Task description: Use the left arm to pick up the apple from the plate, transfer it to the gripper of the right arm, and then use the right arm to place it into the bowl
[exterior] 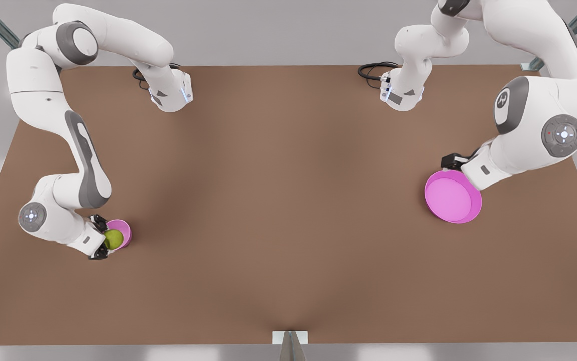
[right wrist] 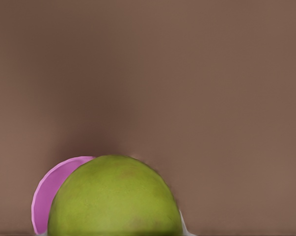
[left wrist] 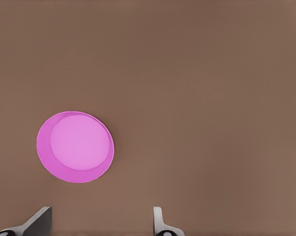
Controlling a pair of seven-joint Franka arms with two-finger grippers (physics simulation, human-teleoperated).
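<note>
The green apple (exterior: 113, 239) sits between the fingers of my right gripper (exterior: 102, 237), which is shut on it at the front view's left. In the right wrist view the apple (right wrist: 114, 196) looms close, with the small pink bowl (right wrist: 52, 187) partly hidden behind it. The bowl (exterior: 123, 231) lies right beside and partly under the apple. At the front view's right the pink plate (exterior: 452, 196) lies bare. My left gripper (exterior: 451, 162) hovers at its far edge. In the left wrist view that gripper (left wrist: 101, 227) is open, with the plate (left wrist: 75, 146) a way off.
Brown table (exterior: 288, 200) spans the scene between bowl and plate. Both arm bases with black cables (exterior: 373, 70) stand at its far edge. A small grey mount (exterior: 290, 339) sits at the middle of the near edge.
</note>
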